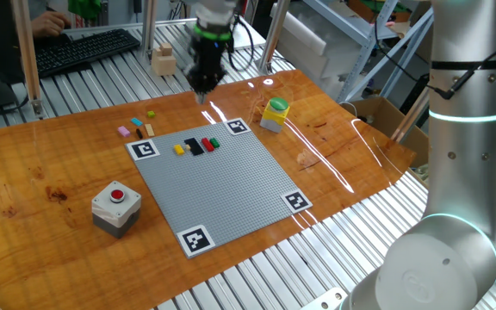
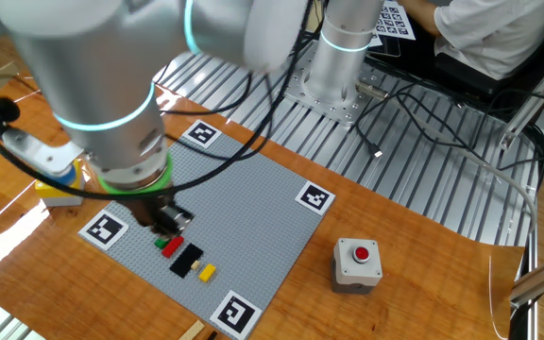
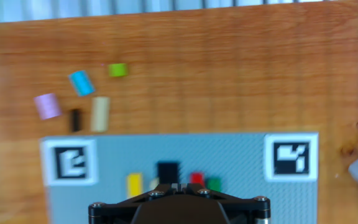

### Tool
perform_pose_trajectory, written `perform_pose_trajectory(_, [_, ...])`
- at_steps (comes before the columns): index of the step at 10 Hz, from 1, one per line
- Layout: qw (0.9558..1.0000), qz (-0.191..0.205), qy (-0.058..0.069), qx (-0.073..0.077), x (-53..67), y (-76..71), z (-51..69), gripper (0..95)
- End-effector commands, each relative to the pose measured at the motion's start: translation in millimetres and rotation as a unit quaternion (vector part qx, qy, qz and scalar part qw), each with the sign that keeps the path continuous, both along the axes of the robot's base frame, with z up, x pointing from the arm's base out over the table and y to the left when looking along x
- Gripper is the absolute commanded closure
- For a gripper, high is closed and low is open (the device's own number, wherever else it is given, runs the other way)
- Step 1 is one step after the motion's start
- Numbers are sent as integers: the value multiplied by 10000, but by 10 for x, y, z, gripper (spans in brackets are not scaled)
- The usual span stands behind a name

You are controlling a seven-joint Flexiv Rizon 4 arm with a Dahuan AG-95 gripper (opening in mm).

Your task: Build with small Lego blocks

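A short row of small Lego blocks sits pressed onto the grey baseplate [image 1: 231,185] near its far edge: a yellow brick [image 1: 179,149], a black brick [image 1: 195,145], a red brick [image 1: 207,144] and a green brick [image 1: 214,142], set side by side, which reads as the start of the build. The rest of the supply lies loose on the wooden table [image 1: 58,172] just beyond that edge: a pink brick [image 3: 47,106], a blue brick [image 3: 81,83], a lime-green brick [image 3: 117,70], a tan brick [image 3: 100,114] and a small black piece [image 3: 75,119], scattered apart so that each can be taken singly.

The gripper [image 1: 205,86] hangs above the table at the plate's far edge, fingers pointing down and pressed together with nothing visible between them. Judging from this, it is between picks rather than carrying a brick.

Square printed markers occupy the plate's four corners, likely there for the cameras to locate it. A grey box with a red push button [image 1: 115,207] stands on the wood off one side of the plate, and a yellow object with a green top [image 1: 275,114] stands beyond another corner, both clear of the working area.
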State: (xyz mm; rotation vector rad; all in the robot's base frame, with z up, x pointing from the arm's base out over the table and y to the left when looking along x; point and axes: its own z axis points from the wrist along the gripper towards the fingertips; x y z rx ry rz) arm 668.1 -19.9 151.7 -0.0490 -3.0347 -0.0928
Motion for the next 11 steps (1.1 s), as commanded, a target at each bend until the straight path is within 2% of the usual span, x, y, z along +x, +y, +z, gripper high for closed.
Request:
perform_pose_trajectory(1, [10000,15,11,48,23,24,39,950])
perform_pose_trajectory(4, [10000,38,36,48,25,27,35,950])
perform_pose_trajectory(11, [9996,285,-1,84,35,34,20,950])
